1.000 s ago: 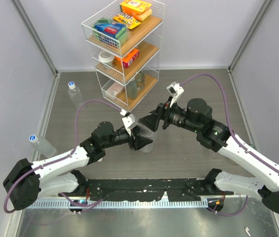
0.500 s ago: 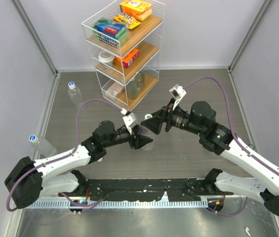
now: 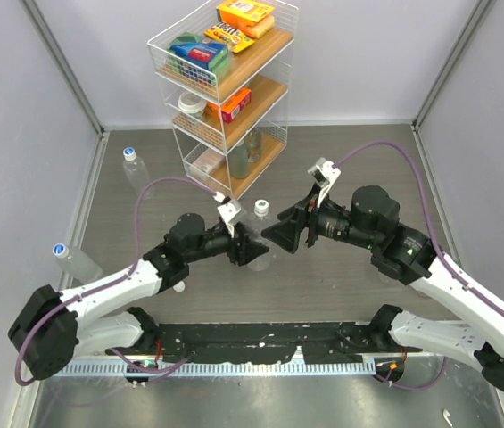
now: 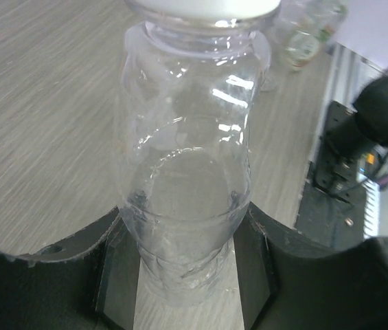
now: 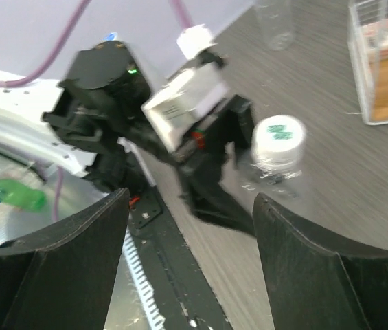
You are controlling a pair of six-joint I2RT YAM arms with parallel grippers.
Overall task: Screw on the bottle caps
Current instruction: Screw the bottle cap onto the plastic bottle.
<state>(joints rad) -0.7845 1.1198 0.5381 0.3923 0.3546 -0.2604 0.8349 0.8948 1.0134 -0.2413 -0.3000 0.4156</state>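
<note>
A clear ribbed bottle (image 4: 187,158) is held upright above the table with a white cap (image 4: 200,5) on its neck. My left gripper (image 4: 183,275) is shut on the bottle's lower body, one finger on each side. In the top view the left gripper (image 3: 252,251) holds this bottle (image 3: 268,259), and its cap (image 3: 261,208) shows above it. My right gripper (image 3: 274,234) is open and empty, just right of the bottle and apart from it. The right wrist view shows the cap (image 5: 277,137) beyond the right gripper's (image 5: 194,275) spread fingers.
Two more capped bottles are at the left: both upright (image 3: 134,168). A wire shelf rack (image 3: 225,89) with boxes stands at the back. Another clear bottle (image 4: 307,31) stands to the right, beyond the held one.
My right gripper has drawn back to the right, off the bottle's top, and the white cap now shows on the neck. My left gripper still holds the bottle.
</note>
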